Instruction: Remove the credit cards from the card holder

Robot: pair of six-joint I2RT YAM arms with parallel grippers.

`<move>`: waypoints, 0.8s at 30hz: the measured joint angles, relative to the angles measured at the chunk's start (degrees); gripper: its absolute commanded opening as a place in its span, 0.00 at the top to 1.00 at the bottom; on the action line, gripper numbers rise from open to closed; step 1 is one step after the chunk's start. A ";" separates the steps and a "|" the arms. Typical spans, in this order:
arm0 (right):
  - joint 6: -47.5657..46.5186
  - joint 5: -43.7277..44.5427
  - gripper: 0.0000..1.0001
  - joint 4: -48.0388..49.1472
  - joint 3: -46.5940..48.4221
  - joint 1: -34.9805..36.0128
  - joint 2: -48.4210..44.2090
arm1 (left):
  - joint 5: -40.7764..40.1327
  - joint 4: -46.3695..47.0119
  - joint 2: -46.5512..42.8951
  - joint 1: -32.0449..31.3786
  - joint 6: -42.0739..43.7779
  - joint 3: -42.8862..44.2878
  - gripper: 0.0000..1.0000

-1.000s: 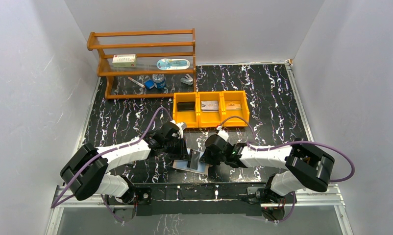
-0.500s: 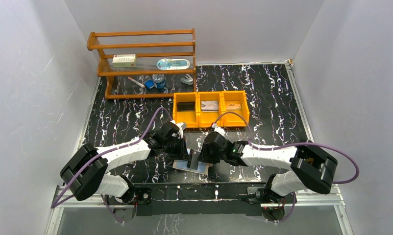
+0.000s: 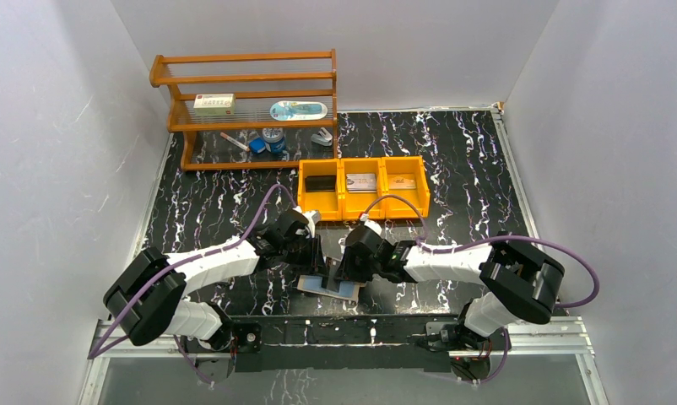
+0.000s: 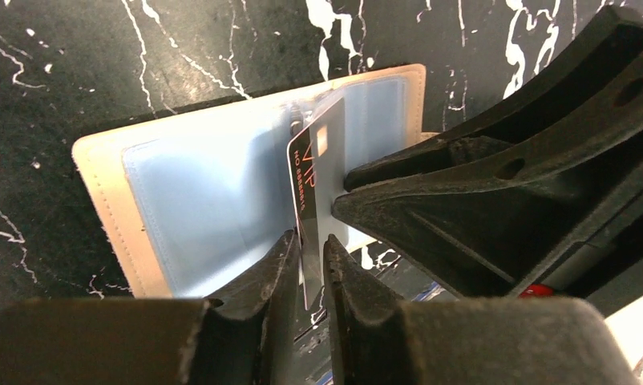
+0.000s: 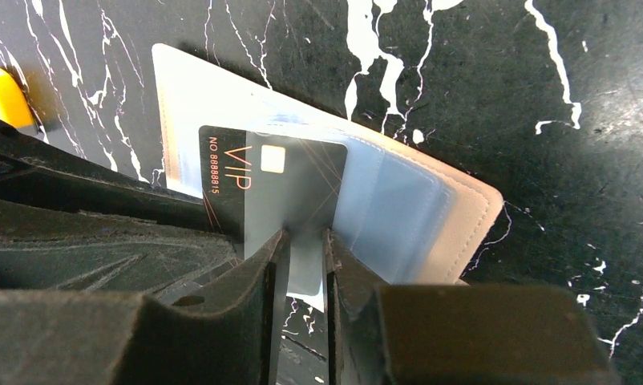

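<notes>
**Card holder (image 4: 94,172) spread open between both grippers, VIP card (image 4: 314,168) standing up from it**

Black marbled table (image 3: 470,169) carries a wooden rack (image 3: 242,80) at far left and an orange tray (image 3: 362,211) in the middle. The tray's three compartments hold a dark card (image 3: 321,182) on the left, a silver card (image 3: 361,181) in the centre and a brownish card (image 3: 402,182) on the right.

Nearer than the tray, close to the table's near edge, the tan holder lies flat with its bluish sleeves facing up. The left gripper (image 4: 309,241) reaches over it from the left. Its fingers sit close on either side of the VIP card's edge, but whether they pinch it cannot be told. The right gripper (image 5: 305,237) comes in from the right, fingers narrowly apart astride the lower part of the card, and its grip is equally unclear. The black VIP card stands on edge, partly inside a sleeve.
</notes>
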 measured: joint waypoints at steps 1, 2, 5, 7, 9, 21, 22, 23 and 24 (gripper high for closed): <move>0.20 0.07 0.71 -0.02 -0.04 0.00 0.00 | 0.31 0.50 0.04 0.00 -0.22 0.00 0.82; 0.31 0.11 0.71 0.02 -0.17 -0.02 -0.02 | 0.57 0.94 0.07 0.00 -0.37 0.00 0.82; 0.94 0.15 0.71 0.17 -0.39 -0.07 -0.09 | 1.20 2.03 0.44 0.09 -1.11 0.00 0.84; 1.33 0.13 0.71 0.35 -0.61 -0.15 -0.17 | 1.36 2.49 0.74 0.11 -1.53 -0.02 0.86; 1.62 0.11 0.71 0.50 -0.76 -0.22 -0.28 | 1.36 2.60 0.81 0.11 -1.81 -0.02 0.90; 2.19 0.26 0.71 1.27 -1.53 -0.33 -0.70 | 0.48 1.79 0.48 0.17 -1.60 -0.02 1.00; 2.29 0.39 0.71 1.25 -1.53 -0.33 -0.72 | 0.26 1.53 0.31 0.13 -1.60 -0.02 1.00; 2.34 0.52 0.71 1.20 -1.53 -0.33 -0.74 | 0.09 1.29 0.11 0.13 -1.55 -0.02 1.00; 2.43 0.74 0.71 1.11 -1.53 -0.33 -0.79 | -0.20 0.94 -0.31 0.09 -1.44 -0.02 1.00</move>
